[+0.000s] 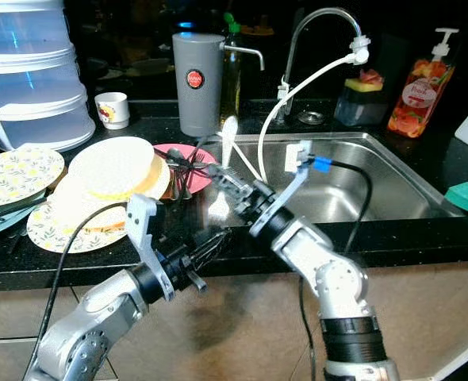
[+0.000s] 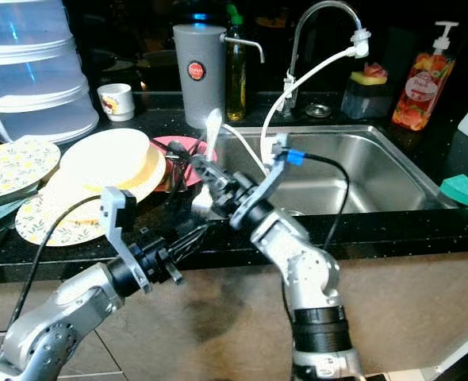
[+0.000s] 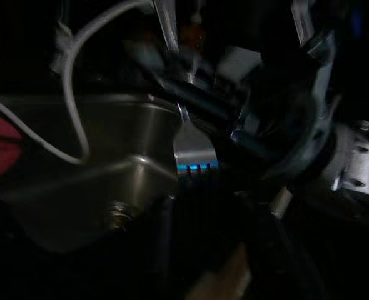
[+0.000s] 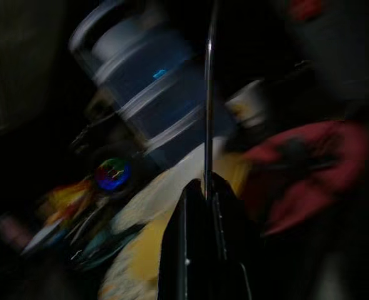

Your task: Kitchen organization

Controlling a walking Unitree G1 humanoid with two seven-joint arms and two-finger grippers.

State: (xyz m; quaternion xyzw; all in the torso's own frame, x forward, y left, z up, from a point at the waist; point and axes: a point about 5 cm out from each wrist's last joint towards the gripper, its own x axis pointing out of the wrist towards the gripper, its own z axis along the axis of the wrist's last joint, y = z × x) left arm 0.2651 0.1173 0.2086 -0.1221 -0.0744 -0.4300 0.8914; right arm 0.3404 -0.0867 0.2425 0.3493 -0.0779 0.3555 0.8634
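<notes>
Steel fork [image 1: 220,208], tines down, hangs over the worktop [image 1: 424,234] edge just left of the sink [image 1: 377,186], pinched in the right tool [image 1: 232,190]. Left tool [image 1: 215,248] hovers below it, seemingly narrow. Stacked plates [image 1: 111,171] and a pink dish [image 1: 188,168] further left of the sink suggest much sorting remains.

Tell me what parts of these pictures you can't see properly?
- Left wrist view: dark; the fork shows its prongs, but the middle of its handle is lost behind the right gripper.
- Right wrist view: blurred; the stacked tubs and plates are smears.
- Left eye view: the tubs are cut off by the edge.
- Left gripper: its fingers merge with the dark counter edge, so open or shut is unclear.
</notes>
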